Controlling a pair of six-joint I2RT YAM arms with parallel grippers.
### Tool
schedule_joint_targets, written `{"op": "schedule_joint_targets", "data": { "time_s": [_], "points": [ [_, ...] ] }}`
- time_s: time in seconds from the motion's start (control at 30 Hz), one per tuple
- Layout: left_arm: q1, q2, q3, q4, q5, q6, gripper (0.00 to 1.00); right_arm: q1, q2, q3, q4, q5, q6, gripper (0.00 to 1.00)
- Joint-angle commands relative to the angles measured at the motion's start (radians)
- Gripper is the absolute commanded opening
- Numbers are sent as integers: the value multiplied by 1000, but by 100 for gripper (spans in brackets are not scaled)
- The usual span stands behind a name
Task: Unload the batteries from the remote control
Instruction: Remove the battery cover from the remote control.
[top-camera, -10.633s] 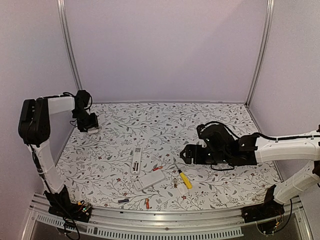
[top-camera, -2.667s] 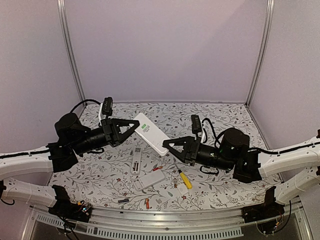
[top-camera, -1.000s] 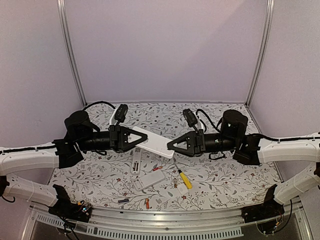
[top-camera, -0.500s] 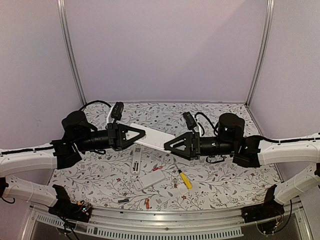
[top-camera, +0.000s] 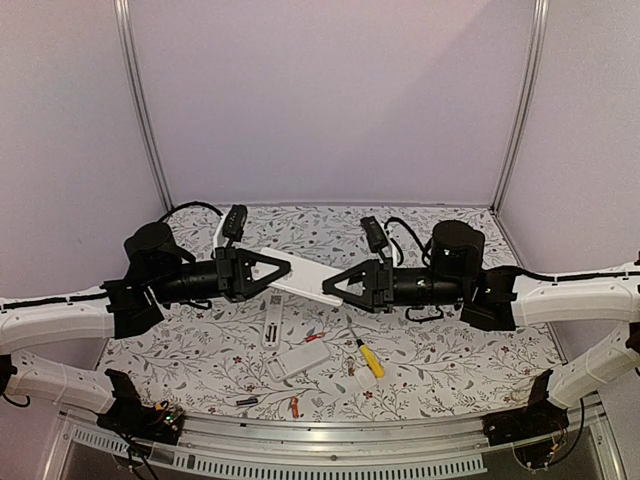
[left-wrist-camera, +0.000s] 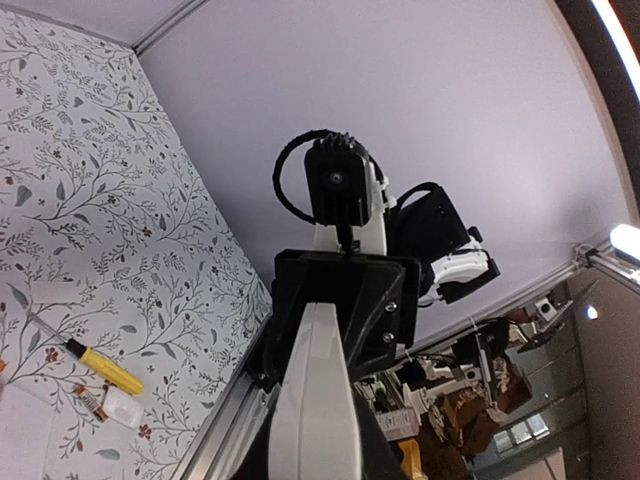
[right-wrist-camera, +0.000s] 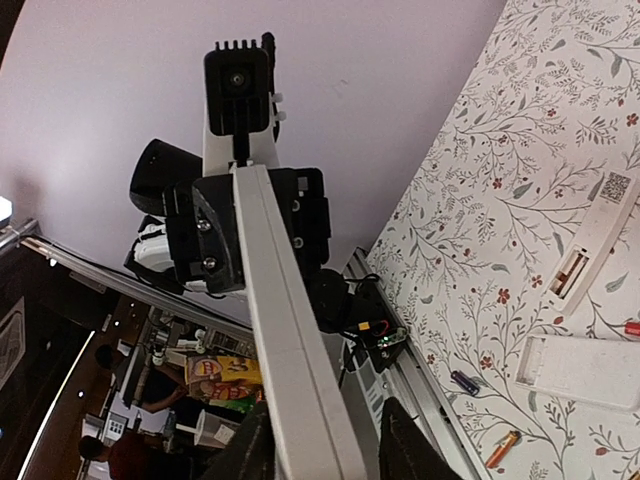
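A white remote control (top-camera: 300, 274) hangs in the air over the middle of the table, held at one end. My left gripper (top-camera: 287, 268) is shut on its left end, and my right gripper (top-camera: 327, 286) is closing on its right end. The right wrist view shows the remote control (right-wrist-camera: 290, 330) edge-on between my fingers. Loose batteries lie on the table: a red one (top-camera: 314, 337), an orange one (top-camera: 294, 405) and a dark blue one (top-camera: 246, 401). No batteries show in the held remote.
A second slim remote (top-camera: 272, 327) with an open bay lies below the grippers, with a wider white remote (top-camera: 298, 360) in front of it. A yellow-handled screwdriver (top-camera: 369, 358) and a small white cover plate (top-camera: 365, 381) lie to the right. The table's metal front rail (top-camera: 320, 440) is close.
My right gripper moved in and is closing on the remote's right end. The remote now lies flatter. The left gripper lifted the remote and brought it to the middle.
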Motion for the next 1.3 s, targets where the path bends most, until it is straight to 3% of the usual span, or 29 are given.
{"op": "schedule_joint_targets", "data": {
  "time_s": [0.0, 0.1, 0.33, 0.63, 0.73, 0.87, 1.27],
  "points": [
    [3, -10, -5, 47, 14, -1, 0, 4, 24, 17, -15, 18, -3, 24],
    [4, -16, -5, 43, 7, 3, 0, 3, 7, -21, -20, 51, 16, 15],
    [14, -30, -4, 31, 17, 4, 0, -6, -28, -87, -17, 59, 45, 14],
    [20, -38, -6, 27, 22, 2, 0, -22, -61, -116, -18, 63, 57, 32],
    [19, -35, -7, 25, 19, 1, 0, -22, -57, -118, -22, 65, 58, 33],
    [20, -38, -8, 6, 8, 6, 0, -22, -65, -125, -23, 73, 60, 24],
    [19, -20, 1, -58, -1, 29, 0, -22, -71, -116, -38, 77, 54, 11]
  ]
}}
